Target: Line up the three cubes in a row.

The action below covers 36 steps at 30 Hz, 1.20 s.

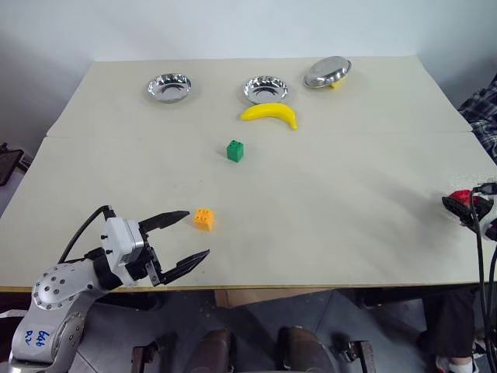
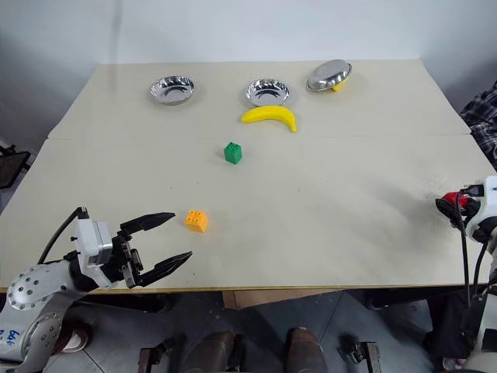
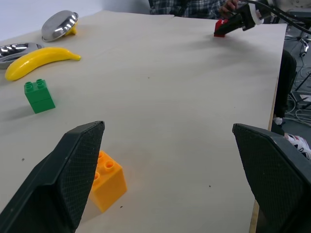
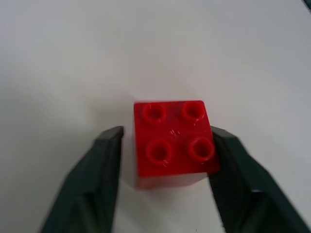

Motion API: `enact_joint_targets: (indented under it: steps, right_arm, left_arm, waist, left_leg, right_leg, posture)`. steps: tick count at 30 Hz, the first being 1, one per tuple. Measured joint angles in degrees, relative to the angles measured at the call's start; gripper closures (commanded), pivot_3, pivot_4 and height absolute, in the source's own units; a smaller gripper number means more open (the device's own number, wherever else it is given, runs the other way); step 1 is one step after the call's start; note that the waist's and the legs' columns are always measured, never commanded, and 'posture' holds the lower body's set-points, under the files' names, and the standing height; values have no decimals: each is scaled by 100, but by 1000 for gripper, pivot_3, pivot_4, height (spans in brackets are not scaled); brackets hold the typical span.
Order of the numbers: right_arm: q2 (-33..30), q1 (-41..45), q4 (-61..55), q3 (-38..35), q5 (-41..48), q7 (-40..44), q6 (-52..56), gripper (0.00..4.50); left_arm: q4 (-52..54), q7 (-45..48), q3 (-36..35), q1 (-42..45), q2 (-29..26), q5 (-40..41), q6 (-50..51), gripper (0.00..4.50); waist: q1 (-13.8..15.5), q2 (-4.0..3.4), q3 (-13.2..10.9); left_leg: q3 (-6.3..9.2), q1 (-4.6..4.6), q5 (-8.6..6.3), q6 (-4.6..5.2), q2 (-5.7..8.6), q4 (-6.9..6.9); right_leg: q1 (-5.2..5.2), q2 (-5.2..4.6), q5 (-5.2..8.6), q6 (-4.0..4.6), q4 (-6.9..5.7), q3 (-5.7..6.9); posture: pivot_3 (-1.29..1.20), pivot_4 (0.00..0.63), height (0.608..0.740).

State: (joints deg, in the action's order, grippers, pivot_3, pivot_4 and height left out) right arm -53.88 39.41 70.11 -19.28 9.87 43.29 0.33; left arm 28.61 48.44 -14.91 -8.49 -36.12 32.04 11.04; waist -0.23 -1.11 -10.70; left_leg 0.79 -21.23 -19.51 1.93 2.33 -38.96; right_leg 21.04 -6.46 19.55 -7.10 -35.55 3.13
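Fingers of the left gripper (image 1: 183,238) stand spread wide and empty in the eye views, just beside the orange cube (image 1: 203,219); the green cube (image 1: 234,150) sits farther up the table (image 1: 349,194), near the banana (image 1: 269,114). Left wrist view — the right gripper (image 3: 228,29) meets the red cube (image 3: 220,27) at the table's right edge. Right wrist view — both fingers (image 4: 95,179) pinch the red cube's sides.

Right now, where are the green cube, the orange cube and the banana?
green cube (image 1: 234,151), left eye view, its front face
orange cube (image 1: 203,220), left eye view, its middle
banana (image 1: 269,113), left eye view, mid-curve
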Motion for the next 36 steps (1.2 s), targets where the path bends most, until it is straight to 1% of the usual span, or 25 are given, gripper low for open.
enact_joint_targets:
  steps: [3, 7, 10, 13, 15, 16, 18, 20, 24, 27, 31, 36]
  right_arm:
    - [-104, -31, 12, 28, -34, 319, -28, 3001]
    - [-197, -55, -19, -3, 64, 1098, -157, 3001]
    - [-178, -60, -509, 170, 124, 2258, -406, 3001]
    - [-137, -82, -1492, 674, 166, 3671, -551, 3001]
    - [-80, -166, -2059, 1012, 222, 4260, -669, 3001]
    - [-47, -216, -2284, 1169, 297, 4391, -721, 3001]
    - [-26, -280, -2798, 1723, 551, 4450, -756, 3001]
    - [-17, -214, -3058, 2261, 778, 4456, -728, 3001]
    - [-29, -56, -3147, 3028, 1014, 4463, -788, 3001]
    - [-43, -3, -3143, 3637, 1144, 4482, -1086, 3001]
    - [-43, 134, -2924, 4119, 1204, 4509, -1520, 3001]
    - [-11, 350, -2515, 4270, 1234, 4528, -1781, 3001]
  left_arm:
    - [3, -14, -20, -24, 0, -1, -1, 0]
    - [4, -14, -32, -67, 0, -1, -12, 0]
    - [-6, 11, -95, -123, -5, -1, -32, 0]
    - [-110, 230, -223, -220, -101, -1, -130, 0]
    - [-306, 395, -271, -253, -148, -2, -184, 0]
    - [-394, 465, -279, -262, -166, -2, -201, 0]
    - [-574, 633, -285, -269, -222, -5, -269, 0]
    - [-697, 766, -278, -213, -224, -8, -372, 0]
    - [-717, 954, -163, -89, -223, -8, -488, 0]
    - [-706, 1193, 50, 53, -223, 2, -556, 0]
    - [-685, 1326, 123, 205, -268, 115, -483, 0]
    - [-746, 1489, 146, 275, -271, 156, -486, 0]
  waist:
    - [4, 0, 0]
    - [-5, 0, 0]
    - [-28, -5, -3]
    - [-66, -5, -3]
    - [-59, -5, -3]
    - [-56, -4, -4]
    - [-34, -4, -4]
    - [4, -4, -4]
    - [30, -3, -5]
    - [10, -3, -5]
    - [-2, -2, -5]
    - [1, -2, -5]
  left_leg:
    - [1, -1, 0, 0, 0, 0]
    - [0, 0, 0, 0, -1, 0]
    - [-5, 1, 0, -1, -4, 2]
    - [2, 3, -2, -5, -8, 2]
    - [7, 3, -3, -6, -7, 0]
    - [8, 2, -3, -5, -7, 0]
    - [10, 1, -3, -5, -4, -3]
    - [14, 1, -3, -5, -3, -5]
    - [21, -4, -4, -6, 0, -7]
    - [21, -5, -4, -7, -1, -4]
    - [20, -5, -4, -7, -2, -5]
    - [21, -5, -4, -7, -2, -6]
  right_leg:
    - [0, 0, 0, 0, 0, 0]
    - [-1, 0, 0, 0, 2, 0]
    - [1, 1, 0, 0, 1, 0]
    - [1, 4, 0, 0, -3, 6]
    - [1, 4, 0, 0, -4, 9]
    - [0, 3, 0, 0, -4, 9]
    - [3, -1, 0, 0, -4, 9]
    - [2, -3, 0, 0, -3, 10]
    - [2, -7, 0, 0, -2, 19]
    - [6, -7, 0, 0, -2, 25]
    - [6, -7, 0, 0, -4, 28]
    - [5, -7, 0, 0, -4, 32]
  posture:
    - [0, 150, 740]
    - [0, 150, 740]
    - [0, 150, 740]
    - [0, 150, 740]
    - [0, 150, 740]
    - [0, 150, 740]
    - [0, 150, 740]
    - [0, 150, 740]
    - [0, 150, 740]
    - [0, 150, 740]
    - [0, 150, 740]
    - [0, 150, 740]
